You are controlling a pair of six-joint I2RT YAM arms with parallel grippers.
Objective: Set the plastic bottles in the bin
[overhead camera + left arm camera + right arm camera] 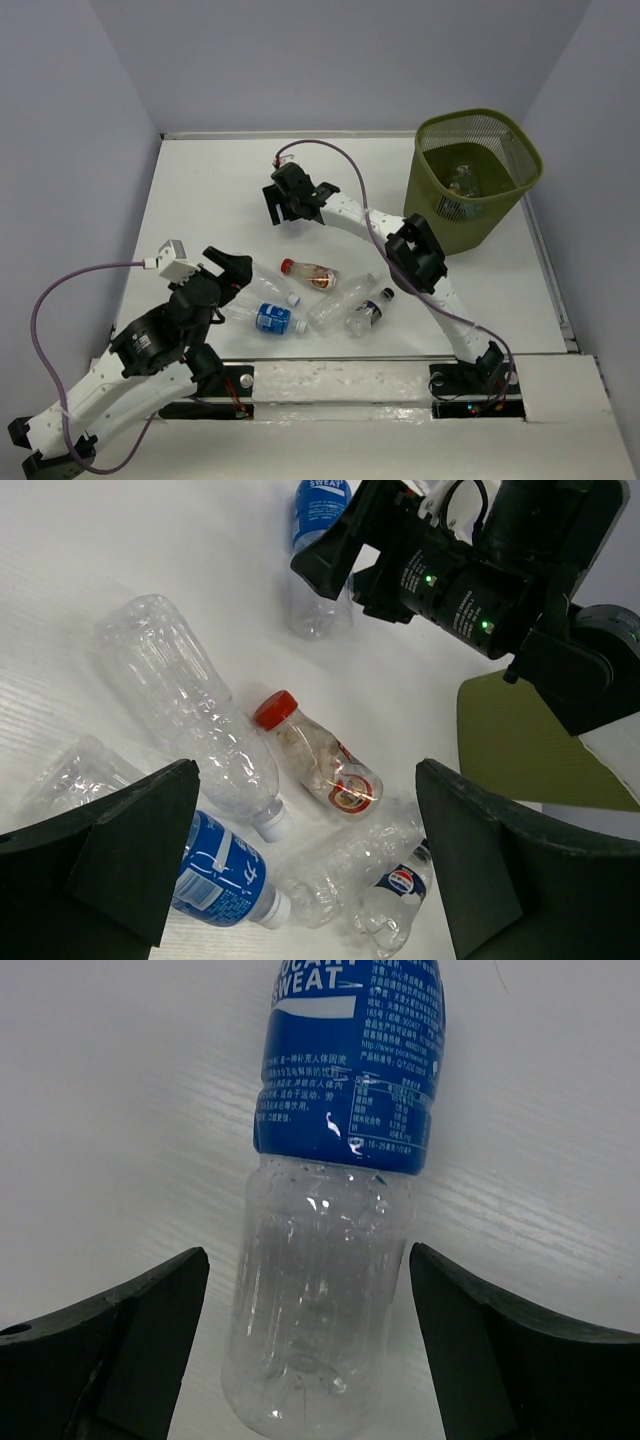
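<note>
My right gripper (308, 1260), spread wide, hangs over a blue-labelled bottle (345, 1110). Next I should lower, close, and carry it to the bin (432, 205).

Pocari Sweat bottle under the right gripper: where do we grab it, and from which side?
The Pocari Sweat bottle lies on its side on the table. Grip its clear body just below the blue label, coming straight down, fingers across the width. The open right gripper straddles that part, which looks narrow enough to fit between the fingers.
</note>
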